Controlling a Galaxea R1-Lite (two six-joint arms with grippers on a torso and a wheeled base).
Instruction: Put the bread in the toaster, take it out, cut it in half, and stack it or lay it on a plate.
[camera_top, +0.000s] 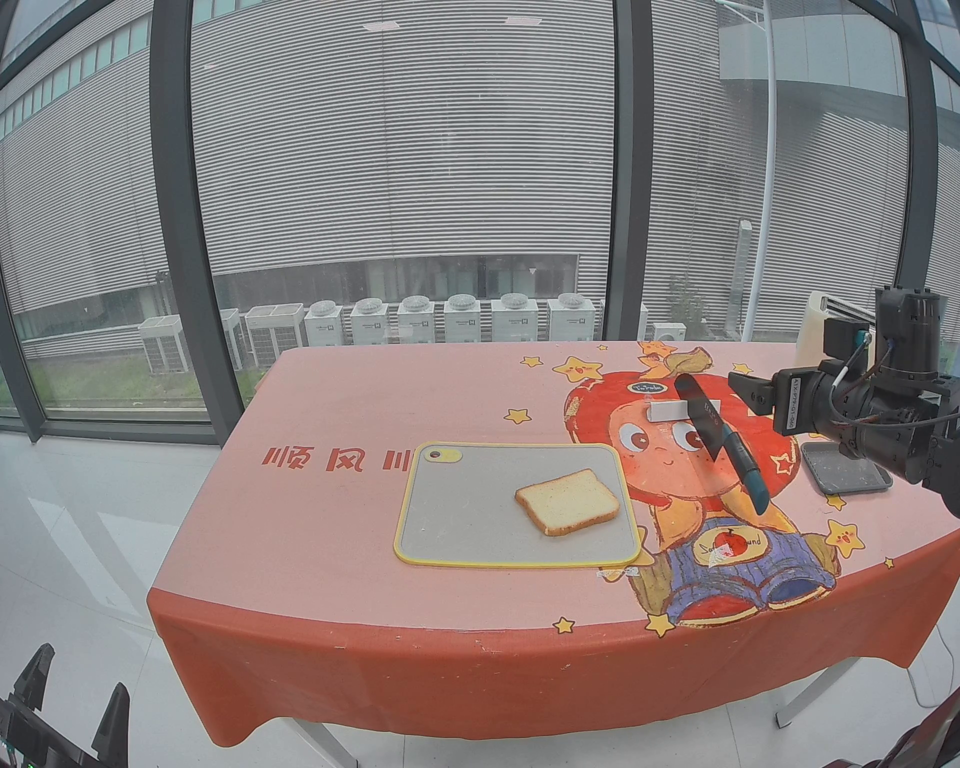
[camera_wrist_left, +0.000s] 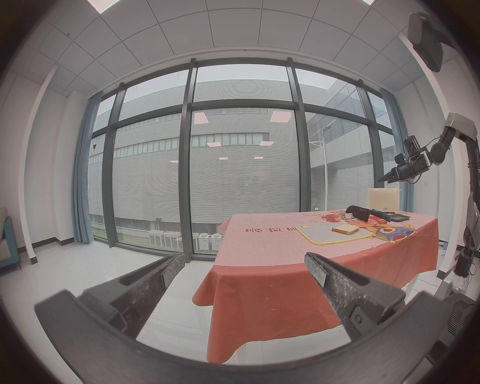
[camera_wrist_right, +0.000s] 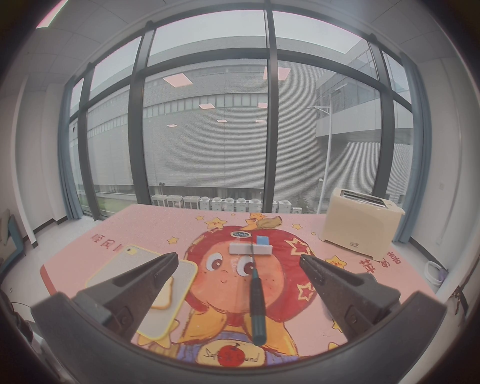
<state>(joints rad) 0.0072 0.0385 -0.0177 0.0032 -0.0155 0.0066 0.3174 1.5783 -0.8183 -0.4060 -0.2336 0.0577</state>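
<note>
My left gripper (camera_wrist_left: 243, 260): fingers apart, empty, low off the worktop's front-left corner. Bread (camera_top: 567, 502) lies on the cutting board (camera_top: 450, 520), mid-worktop near the front edge. Knife (camera_top: 725, 440) just right of the board. My right gripper (camera_wrist_right: 237, 262): spread, empty, above the worktop's right part. Cutting step, I judge; next, grasp the knife's handle. Whether the bread is toasted, I can't tell.

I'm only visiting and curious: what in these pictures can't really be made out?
Toaster: slot insides, right wrist view, hidden by its own walls.
Dark tray: head view, right side behind the right arm.
Bread: right wrist view, partly behind a finger of the right gripper.
Left gripper: head view, cut off by the bottom edge.
</note>
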